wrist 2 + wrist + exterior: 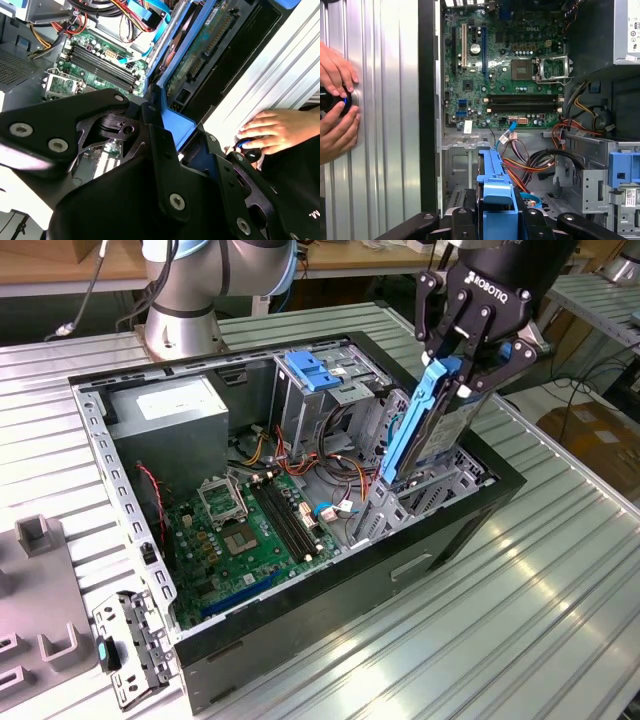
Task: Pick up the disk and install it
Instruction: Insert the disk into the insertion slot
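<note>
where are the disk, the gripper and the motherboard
the disk [408, 430], exterior view, on its blue side rail
the gripper [470, 370], exterior view, midway between its fingertips, shut on the disk
the motherboard [245, 535], exterior view, on the green board near its middle

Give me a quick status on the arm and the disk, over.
Arm's gripper shut on the disk. Disk steeply tilted, lower end at the metal cage. A person's hands on the table beside the case, outside it.
</note>
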Available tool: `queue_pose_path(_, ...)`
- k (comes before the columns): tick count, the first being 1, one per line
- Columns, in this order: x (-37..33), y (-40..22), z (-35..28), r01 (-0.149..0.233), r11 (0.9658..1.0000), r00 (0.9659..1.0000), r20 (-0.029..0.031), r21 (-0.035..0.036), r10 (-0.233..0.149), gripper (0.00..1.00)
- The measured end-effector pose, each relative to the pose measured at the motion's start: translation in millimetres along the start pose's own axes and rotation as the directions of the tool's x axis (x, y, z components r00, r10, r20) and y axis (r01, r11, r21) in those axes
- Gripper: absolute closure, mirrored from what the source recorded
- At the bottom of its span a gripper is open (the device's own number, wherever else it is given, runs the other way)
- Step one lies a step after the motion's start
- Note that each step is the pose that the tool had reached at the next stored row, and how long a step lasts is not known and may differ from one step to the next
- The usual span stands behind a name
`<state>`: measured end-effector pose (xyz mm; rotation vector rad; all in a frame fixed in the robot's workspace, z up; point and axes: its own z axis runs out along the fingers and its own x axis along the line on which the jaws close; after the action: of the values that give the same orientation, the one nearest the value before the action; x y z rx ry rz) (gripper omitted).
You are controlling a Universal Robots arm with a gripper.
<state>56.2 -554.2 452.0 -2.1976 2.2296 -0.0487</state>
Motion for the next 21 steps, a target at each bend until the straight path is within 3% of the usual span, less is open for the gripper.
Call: queue_pose_path(21, 3.8, -1.2, 11.2, 0.000, 1.0000, 1.0000, -0.0001, 0.0000, 0.000, 0.63)
